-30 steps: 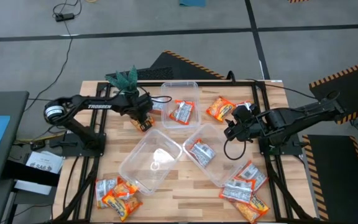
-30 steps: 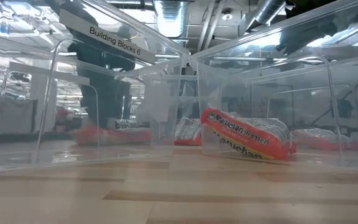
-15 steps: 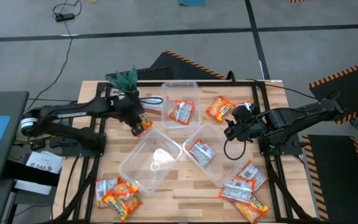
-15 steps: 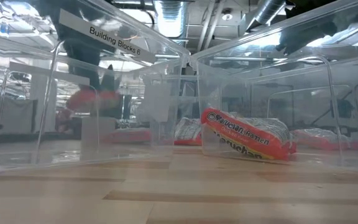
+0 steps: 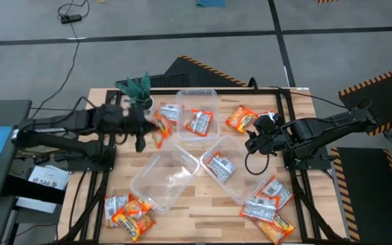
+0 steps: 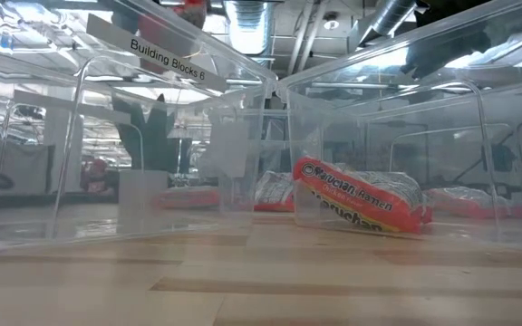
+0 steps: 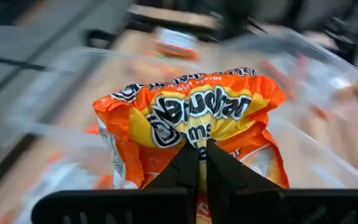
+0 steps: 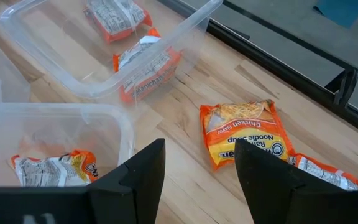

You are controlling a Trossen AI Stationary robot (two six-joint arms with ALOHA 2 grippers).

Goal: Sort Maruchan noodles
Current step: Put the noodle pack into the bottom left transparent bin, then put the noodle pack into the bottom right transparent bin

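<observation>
Left arm holds one packet aloft; right arm idle with jaws apart.

The left gripper (image 7: 197, 155) is clamped on a crinkly orange plastic Maruchan noodle packet (image 7: 191, 124), raised near the small potted green plant (image 5: 136, 86) and beside the far clear plastic tub (image 5: 182, 99). The right gripper (image 8: 197, 168) hangs wide, gripping nothing, near another orange packet (image 8: 241, 132) lying flat on the wooden table (image 5: 203, 204).

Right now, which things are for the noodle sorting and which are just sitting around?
For the job:
- orange noodle packet pinched in the left end effector
- orange packet on the table
- packet in the far tub
- clear tubs

Just sitting around:
- green potted plant
- cable on the floor
</observation>
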